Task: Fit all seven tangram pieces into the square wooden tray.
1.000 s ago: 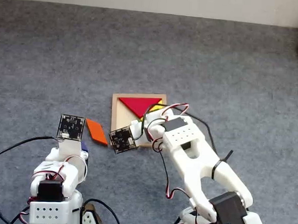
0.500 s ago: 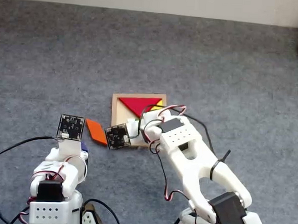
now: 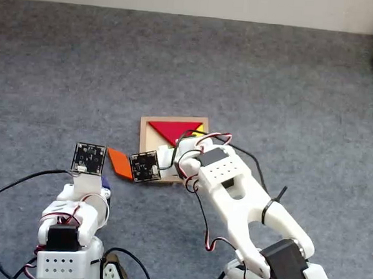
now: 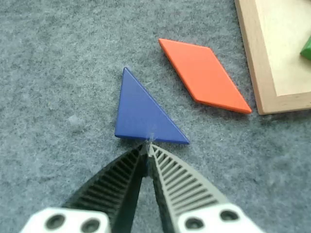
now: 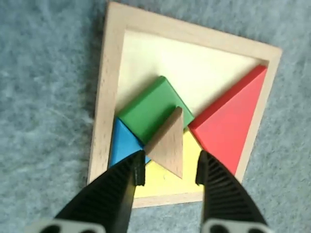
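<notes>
Right tool (image 5: 170, 169) spread above tray (image 5: 104, 97), left tool (image 4: 147, 149) pressed together, yellow piece (image 5: 165, 187) partly covered

Grey carpet (image 3: 290, 76) underfoot — pale wall strip (image 3: 194, 1) along far edge.

Grey carpet-like tabletop (image 3: 271, 75) with square wooden tray (image 3: 143, 134), orange parallelogram (image 4: 204, 75) and blue triangle (image 4: 143, 116)

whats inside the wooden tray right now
A red triangle, green square, light-blue triangle and yellow piece, with a wood-coloured triangle lying over their junction. What's beneath it is hidden.
</notes>
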